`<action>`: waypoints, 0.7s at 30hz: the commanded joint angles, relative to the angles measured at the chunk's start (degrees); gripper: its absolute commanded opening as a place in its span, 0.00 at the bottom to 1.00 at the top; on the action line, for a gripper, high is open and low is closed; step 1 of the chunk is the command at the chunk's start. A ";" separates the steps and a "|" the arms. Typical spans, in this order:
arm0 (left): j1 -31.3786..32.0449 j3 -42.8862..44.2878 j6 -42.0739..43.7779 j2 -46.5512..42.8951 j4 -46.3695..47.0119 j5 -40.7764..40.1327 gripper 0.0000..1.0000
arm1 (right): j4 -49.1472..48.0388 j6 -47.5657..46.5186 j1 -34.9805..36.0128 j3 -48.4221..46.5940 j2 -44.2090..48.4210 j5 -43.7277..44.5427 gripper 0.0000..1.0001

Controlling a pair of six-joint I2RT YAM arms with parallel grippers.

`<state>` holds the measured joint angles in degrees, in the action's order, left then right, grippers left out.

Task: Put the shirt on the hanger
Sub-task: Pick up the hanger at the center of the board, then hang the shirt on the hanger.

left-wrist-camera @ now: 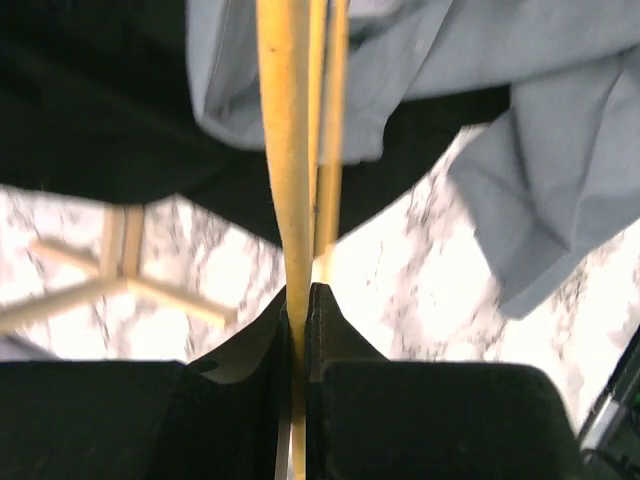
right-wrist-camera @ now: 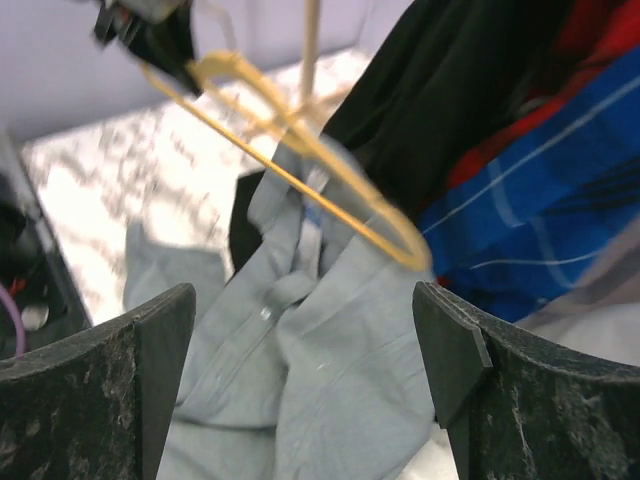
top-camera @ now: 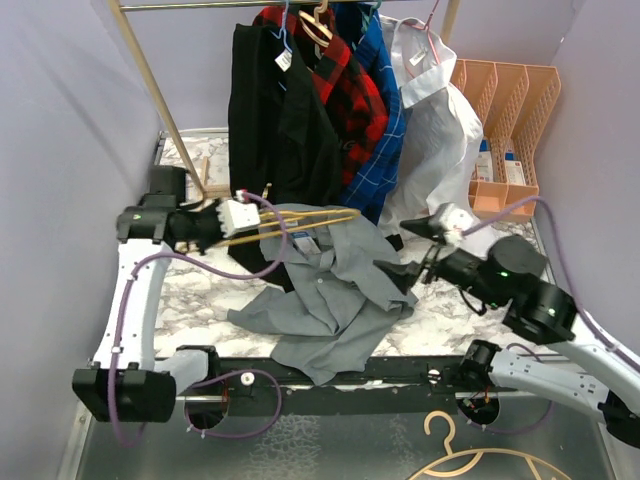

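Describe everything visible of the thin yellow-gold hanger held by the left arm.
The thin yellow-gold hanger is a narrow triangular frame of slim bars, wood or metal, I cannot tell. It is held roughly level above the marble-patterned table, pointing to the right. The left gripper has its fingers shut on one end; the far rounded corner hovers above the crumpled light-grey button-up shirt.

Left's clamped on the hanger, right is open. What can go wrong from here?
The right gripper stands open, so nothing holds the shirt; it may slide away from the hanger tip.
The left gripper pinches the thin hanger far from that tip; cloth weight may twist it.
The black garment hangs close behind; the hanger may snag it.
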<state>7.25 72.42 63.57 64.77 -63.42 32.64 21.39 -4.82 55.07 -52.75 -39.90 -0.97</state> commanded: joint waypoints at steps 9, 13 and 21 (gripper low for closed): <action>-24.59 0.07 27.64 0.28 -18.39 16.95 0.00 | 4.06 5.57 0.27 4.65 8.80 7.41 0.90; -22.73 2.18 23.96 0.31 -18.49 18.54 0.00 | -1.75 4.91 0.26 8.53 3.83 7.41 0.91; -19.80 3.84 20.53 -1.05 -18.44 19.17 0.00 | -33.96 -6.37 0.21 19.57 -13.31 18.54 0.98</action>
<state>-13.23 75.50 85.06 65.01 -80.66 48.71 9.87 -4.58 55.07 -39.07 -50.48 9.93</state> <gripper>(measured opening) 0.065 0.963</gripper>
